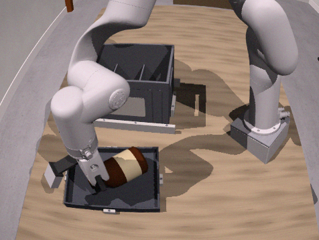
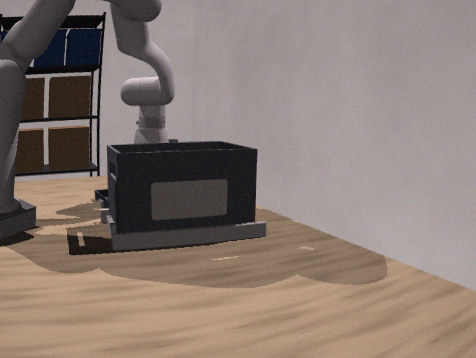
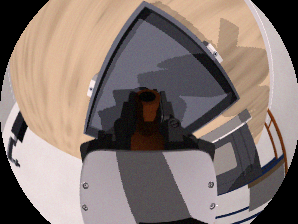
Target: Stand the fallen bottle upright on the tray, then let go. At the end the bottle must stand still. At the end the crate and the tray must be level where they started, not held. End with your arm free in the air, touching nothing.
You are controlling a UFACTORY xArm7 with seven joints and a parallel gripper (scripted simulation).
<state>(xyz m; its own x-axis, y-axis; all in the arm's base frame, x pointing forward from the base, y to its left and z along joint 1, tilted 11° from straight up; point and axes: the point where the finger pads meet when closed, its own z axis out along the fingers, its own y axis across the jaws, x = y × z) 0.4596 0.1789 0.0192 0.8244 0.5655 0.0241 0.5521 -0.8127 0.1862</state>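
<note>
A brown bottle (image 1: 125,165) (image 3: 143,139) with a cream label lies on its side in the dark shallow tray (image 1: 134,196) (image 3: 173,56), its base towards the tray's far right corner and its neck towards the left. My gripper (image 1: 99,184) (image 3: 147,100) reaches down into the tray's left part and is shut on the bottle's neck end. The neck itself shows between the fingers in the wrist view. In the exterior view the crate hides the tray, the bottle and the gripper.
A dark open crate (image 1: 161,97) (image 2: 180,165) (image 3: 233,156) with inner dividers stands on a grey base behind the tray. The arm's base (image 1: 259,137) is at the right. A shelf rack (image 2: 55,100) stands by the far wall.
</note>
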